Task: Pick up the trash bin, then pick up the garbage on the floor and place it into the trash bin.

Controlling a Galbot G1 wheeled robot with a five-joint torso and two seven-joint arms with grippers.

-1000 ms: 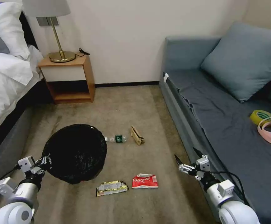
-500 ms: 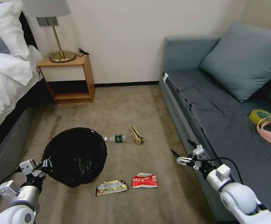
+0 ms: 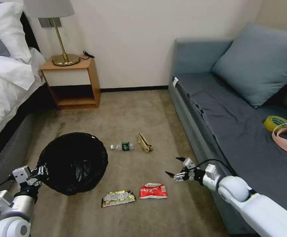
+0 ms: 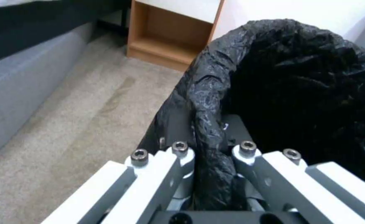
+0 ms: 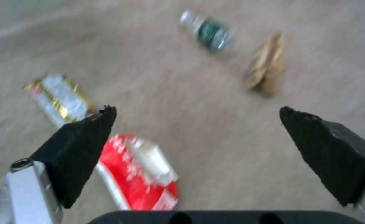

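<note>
The sofa [image 3: 235, 108] is running along the right and the bed [image 3: 5, 85] along the left, with the bin [image 3: 72, 163], lined in a black bag, held up off the carpet [image 3: 130, 115] between them, its near rim being pinched by the left gripper [image 3: 39, 171]. The right gripper [image 3: 175, 166] is hanging with fingers [image 5: 81, 146] spread wide well above the carpet, to the right of the red wrapper [image 3: 153, 191]. The bottle [image 3: 122, 146] and cardboard [image 3: 145, 143] are lying farther off, right of the bin.

Carpet [image 3: 133, 112] bears bottle [image 3: 123, 146], cardboard [image 3: 145, 143], two wrappers [image 3: 118, 198].
</note>
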